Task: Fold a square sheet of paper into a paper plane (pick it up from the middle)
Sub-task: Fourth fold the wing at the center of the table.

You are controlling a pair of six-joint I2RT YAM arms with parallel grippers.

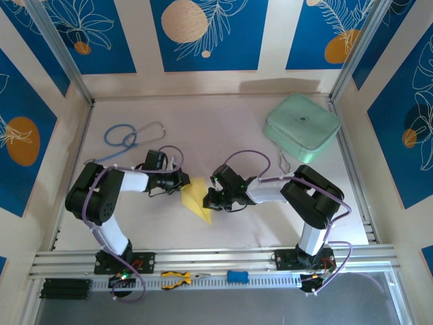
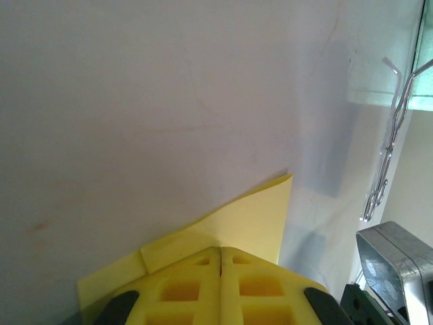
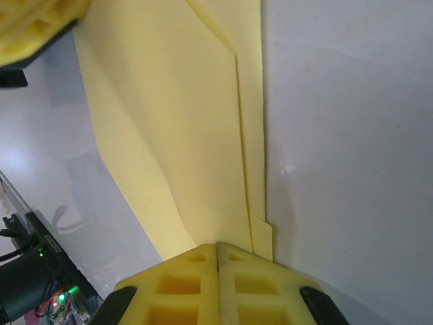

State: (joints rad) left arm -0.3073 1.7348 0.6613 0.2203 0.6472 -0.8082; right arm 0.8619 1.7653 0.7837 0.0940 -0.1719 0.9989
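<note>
The square sheet of paper (image 1: 195, 198) lies on the table, folded into a narrow, pointed pale-yellow paper plane shape with its sharp tip toward the near edge. My left gripper (image 1: 183, 181) is shut, its tips resting on the paper's far-left part. In the left wrist view the closed yellow fingertips (image 2: 206, 261) sit on the paper (image 2: 254, 217), with a folded flap beside them. My right gripper (image 1: 212, 197) is also shut, its tips (image 3: 218, 246) touching the paper's (image 3: 176, 128) right edge along the layered folds. The left gripper's yellow fingers (image 3: 34, 24) show at the far end.
A mint-green rounded case (image 1: 302, 126) stands at the back right, with a thin wire piece (image 2: 385, 162) near it. A blue and grey looped cord (image 1: 130, 135) lies at the back left. Yellow-handled pliers (image 1: 177, 278) and a small blue item (image 1: 237, 276) rest on the front rail.
</note>
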